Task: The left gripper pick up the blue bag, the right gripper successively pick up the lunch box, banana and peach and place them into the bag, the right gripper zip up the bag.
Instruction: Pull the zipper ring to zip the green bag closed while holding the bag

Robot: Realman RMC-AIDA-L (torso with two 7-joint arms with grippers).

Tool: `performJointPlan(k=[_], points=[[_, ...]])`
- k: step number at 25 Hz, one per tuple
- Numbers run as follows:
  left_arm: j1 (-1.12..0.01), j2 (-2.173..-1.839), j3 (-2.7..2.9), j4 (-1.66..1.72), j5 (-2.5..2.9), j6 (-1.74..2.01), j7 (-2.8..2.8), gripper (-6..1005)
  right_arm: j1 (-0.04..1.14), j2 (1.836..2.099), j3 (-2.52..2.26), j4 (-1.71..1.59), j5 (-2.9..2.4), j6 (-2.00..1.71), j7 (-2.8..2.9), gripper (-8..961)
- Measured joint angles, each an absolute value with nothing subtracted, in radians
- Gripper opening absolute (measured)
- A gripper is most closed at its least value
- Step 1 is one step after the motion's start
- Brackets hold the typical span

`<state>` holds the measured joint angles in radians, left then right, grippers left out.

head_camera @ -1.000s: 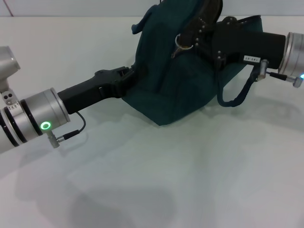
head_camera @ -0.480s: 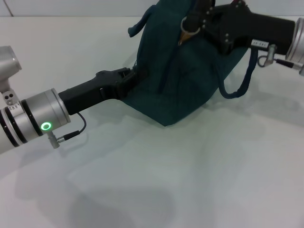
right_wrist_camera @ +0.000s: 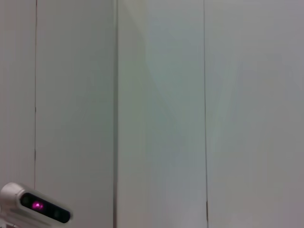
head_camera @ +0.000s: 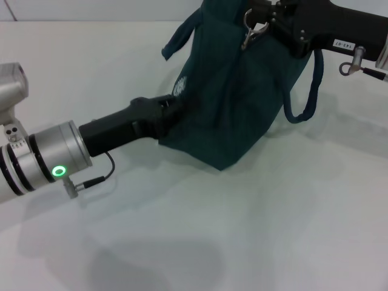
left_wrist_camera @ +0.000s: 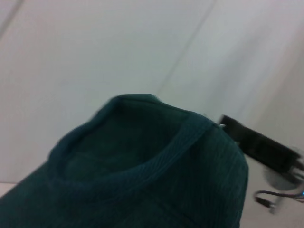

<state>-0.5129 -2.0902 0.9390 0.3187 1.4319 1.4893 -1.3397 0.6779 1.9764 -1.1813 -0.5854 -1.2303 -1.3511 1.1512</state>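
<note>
The blue bag [head_camera: 236, 97] stands upright at the back middle of the table, with its round white logo [head_camera: 180, 88] facing my left arm. My left gripper [head_camera: 173, 113] is shut on the bag's lower side just under the logo. At the bag's top, my right gripper [head_camera: 262, 17] is closed by the zipper, and the metal ring pull [head_camera: 248, 34] dangles right beneath it. One handle [head_camera: 301, 100] hangs down the right side and another [head_camera: 176, 39] sticks out on the left. Teal fabric of the bag [left_wrist_camera: 142, 180] fills the lower part of the left wrist view. The lunch box, banana and peach are out of view.
The white table [head_camera: 242, 230] stretches in front of the bag. The left wrist view shows my right arm [left_wrist_camera: 259, 148] beyond the bag. Wall panels and a small camera unit [right_wrist_camera: 38, 206] appear in the right wrist view.
My right gripper rose and moved right with the ring pull, drawing the bag's top up so the bag stands taller. My left gripper shifted slightly right with the bag.
</note>
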Motion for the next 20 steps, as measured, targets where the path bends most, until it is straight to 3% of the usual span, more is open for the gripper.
performJointPlan(k=[15,17,20], points=[[-0.482,-2.093,0.968,0.307,1.430,1.569,-1.258,77,0.688,1.988,-1.192,-0.584,-1.237,-1.379,1.163,18],[-0.478,-2.093,0.964,0.306,1.425,1.568,-1.260,252,0.689,1.989,-1.195,-0.584,-1.237,-1.381,1.165,18],[-0.470,-2.092,0.958,0.305,1.401,1.570,-1.277,355,0.689,1.991,-1.203,-0.584,-1.238,-1.382,1.166,18]])
